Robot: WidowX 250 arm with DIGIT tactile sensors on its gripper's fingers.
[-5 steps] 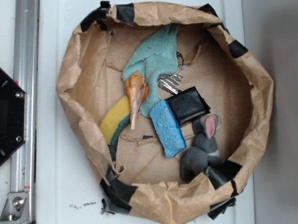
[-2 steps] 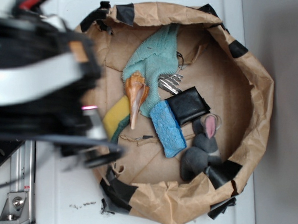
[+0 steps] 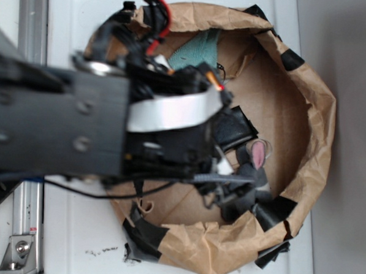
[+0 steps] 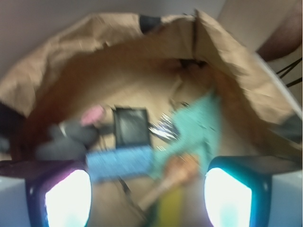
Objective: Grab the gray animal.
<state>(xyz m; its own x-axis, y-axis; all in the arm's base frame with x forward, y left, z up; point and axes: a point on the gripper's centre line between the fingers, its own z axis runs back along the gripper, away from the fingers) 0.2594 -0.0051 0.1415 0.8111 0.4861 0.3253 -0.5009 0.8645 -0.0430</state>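
Two fingers point(image 4: 66, 198) of the gripper point(image 4: 147, 196) stand wide apart, holding nothing. Gray animal point(image 4: 71, 137) lies far left in the paper bowl point(image 4: 236, 80), just beside the blue sponge point(image 4: 120, 163) and black pouch point(image 4: 130, 126). Risk: closing here would likely pinch the sponge instead.

Crumpled brown paper bag point(image 3: 313, 107) with black tape; inside: teal cloth, blue sponge point(image 4: 118, 163), black folded pouch point(image 4: 131, 126).
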